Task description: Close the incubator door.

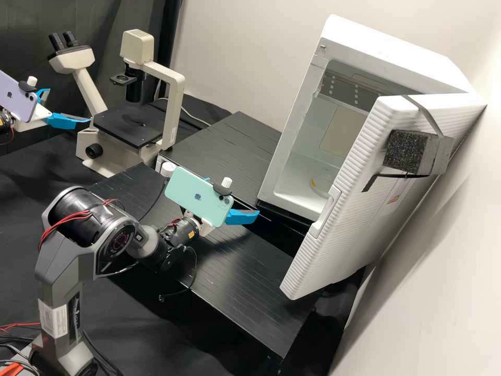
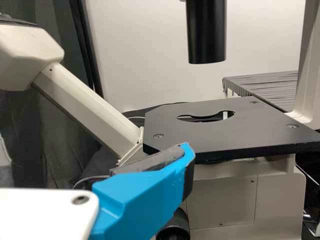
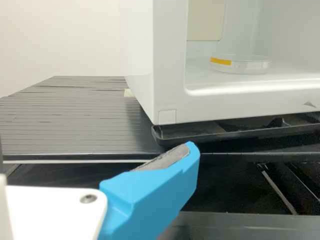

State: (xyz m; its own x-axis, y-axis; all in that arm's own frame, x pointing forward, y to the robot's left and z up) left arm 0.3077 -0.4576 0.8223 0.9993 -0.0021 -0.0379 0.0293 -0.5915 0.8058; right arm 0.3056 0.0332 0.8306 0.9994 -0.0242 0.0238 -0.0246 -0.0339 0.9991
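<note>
High view: 1 incubator door hanging open on 1 incubator. Left end effector hovering by 1 inverted microscope, right end effector near incubator; both holding 2 fingers apart. 1 petri dish sitting inside incubator.

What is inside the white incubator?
A clear round dish with a yellow strip is on the floor of the incubator. In the high view, the open door covers part of the inside.
</note>
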